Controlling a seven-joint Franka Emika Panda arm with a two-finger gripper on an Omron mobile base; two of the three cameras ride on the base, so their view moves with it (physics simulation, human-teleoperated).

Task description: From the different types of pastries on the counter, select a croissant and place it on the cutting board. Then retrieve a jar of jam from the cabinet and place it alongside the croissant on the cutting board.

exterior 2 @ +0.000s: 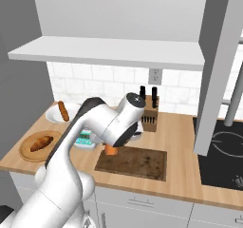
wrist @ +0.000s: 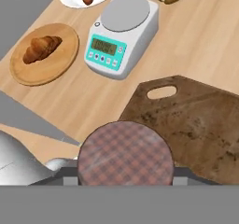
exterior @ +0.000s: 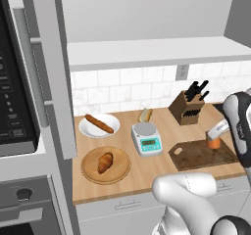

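My gripper [wrist: 125, 177] is shut on the jar of jam [wrist: 125, 154], whose checked reddish lid hides most of the fingers. The jar [exterior: 213, 142] hangs low over the dark cutting board [exterior: 203, 154], and I cannot tell whether it touches the board [exterior 2: 137, 163]. The golden-brown croissant [exterior: 105, 162] lies on the round light-wood plate [exterior: 88, 173], left of the board. On a white plate [exterior: 87, 129] behind it lies the long brown stick pastry [exterior: 99, 123]. The pale bun [exterior: 145, 114] sits by the wall. Nothing lies on the cabinet shelf [exterior: 147, 50].
A white kitchen scale [exterior: 146, 137] stands between the round plate and the board. A knife block [exterior: 187, 107] is behind the board. The black microwave [exterior: 14, 106] is at the left, a black hob [exterior 2: 223, 151] at the right, and a grey cabinet door panel [exterior 2: 216, 70] hangs open.
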